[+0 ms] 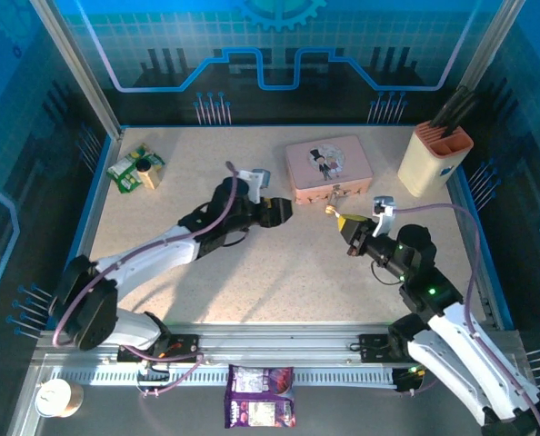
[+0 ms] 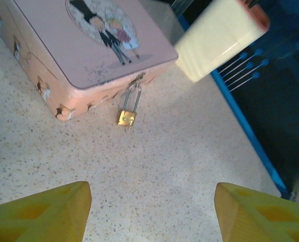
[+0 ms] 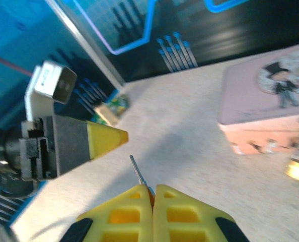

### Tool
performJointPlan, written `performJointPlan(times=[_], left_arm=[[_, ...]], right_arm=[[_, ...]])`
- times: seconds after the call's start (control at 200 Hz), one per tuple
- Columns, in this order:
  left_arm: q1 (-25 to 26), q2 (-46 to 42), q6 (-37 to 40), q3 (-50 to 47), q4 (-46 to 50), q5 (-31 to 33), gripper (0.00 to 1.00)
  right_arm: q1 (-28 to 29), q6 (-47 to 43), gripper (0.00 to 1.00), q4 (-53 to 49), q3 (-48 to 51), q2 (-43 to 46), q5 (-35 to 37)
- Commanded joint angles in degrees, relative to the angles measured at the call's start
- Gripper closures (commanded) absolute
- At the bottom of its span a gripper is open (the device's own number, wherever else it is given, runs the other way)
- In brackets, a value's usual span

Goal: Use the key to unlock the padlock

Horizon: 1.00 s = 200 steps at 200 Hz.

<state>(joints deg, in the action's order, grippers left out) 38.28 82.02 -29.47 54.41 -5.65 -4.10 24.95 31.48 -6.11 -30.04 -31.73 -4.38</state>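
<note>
The small brass padlock (image 2: 127, 118) lies on the table, its thin shackle hooked through the hasp of the pink tin (image 2: 89, 50). From above, the padlock (image 1: 335, 198) sits at the tin's (image 1: 328, 163) front edge. My left gripper (image 2: 152, 212) is open with nothing between its yellow fingers (image 2: 49, 212), and it hovers short of the padlock. My right gripper (image 3: 153, 190) is shut on the key (image 3: 138, 171), whose thin grey blade sticks out past the fingertips. From above, the right gripper (image 1: 341, 218) is just below the padlock, facing the left gripper (image 1: 275, 211).
A cream knife block (image 1: 434, 159) stands at the back right, close to the blue table border (image 2: 245, 126). A green packet and a small bottle (image 1: 138, 168) lie at the back left. A snack bag (image 1: 259, 409) and a paper cup (image 1: 56, 397) sit off the table's near edge.
</note>
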Motion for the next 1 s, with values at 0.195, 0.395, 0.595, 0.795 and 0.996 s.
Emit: performJointPlan(times=[0.195,0.395,0.595,0.795,0.996], left_arm=[[8.8,21.0,2.5,19.7,11.3,13.1,0.28],[10.3,34.3,2.7,33.6,15.8,17.1,0.3],[10.4,44.0,5.2,44.6,19.1,20.7,0.34],[10.4,51.4,5.6,53.8,23.6,23.1,0.34],[10.2,56.9,3.9,61.2,27.5,25.7,0.35]], right_arm=[[-0.8,-6.6,1.0,-24.1,-3.5,13.8,11.0],[-0.9,-6.6,1.0,-27.8,-2.9,21.3,12.3],[-0.9,-6.6,1.0,-26.3,0.9,28.6,9.5],[-0.9,-7.9,1.0,-24.6,2.0,30.5,6.1],[-0.9,-8.4,1.0,-23.8,2.5,31.3,5.2]])
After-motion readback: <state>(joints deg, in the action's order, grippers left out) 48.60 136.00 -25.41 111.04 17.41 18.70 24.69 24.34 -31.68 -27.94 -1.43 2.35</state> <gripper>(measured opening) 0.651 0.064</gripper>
